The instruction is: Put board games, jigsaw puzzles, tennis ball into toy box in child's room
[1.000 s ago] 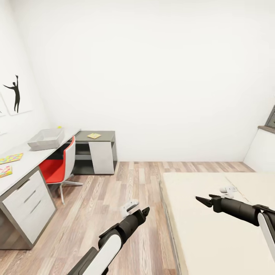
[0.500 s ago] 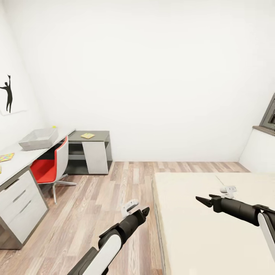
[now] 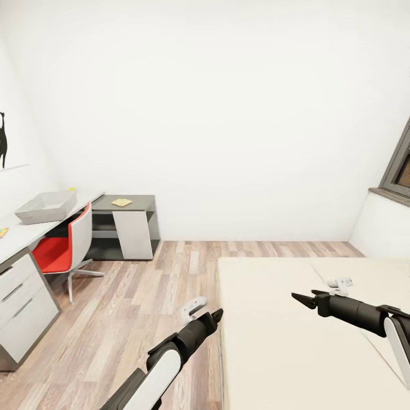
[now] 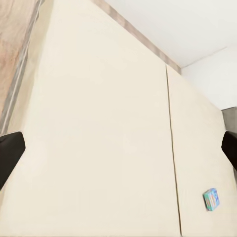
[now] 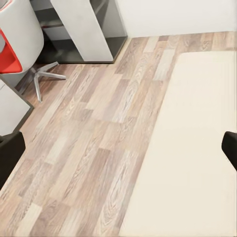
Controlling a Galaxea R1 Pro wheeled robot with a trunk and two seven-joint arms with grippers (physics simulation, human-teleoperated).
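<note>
Both claws hang empty with fingers spread, the left claw (image 3: 199, 312) at lower centre over the wood floor (image 3: 142, 296), the right claw (image 3: 336, 285) over the bed (image 3: 273, 341). At far left the toy box (image 3: 45, 206) sits on the counter (image 3: 17, 232), a puzzle square (image 3: 121, 202) lying farther along on its dark section. A red chair (image 3: 62, 247) stands against the counter, and a blue board game (image 4: 211, 199) lies on the mattress.

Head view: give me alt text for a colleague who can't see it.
Both grippers, left and right, hang open and empty by the beige bed. Far left stands the table with the grey toy box, a red chair tucked beside it.
</note>
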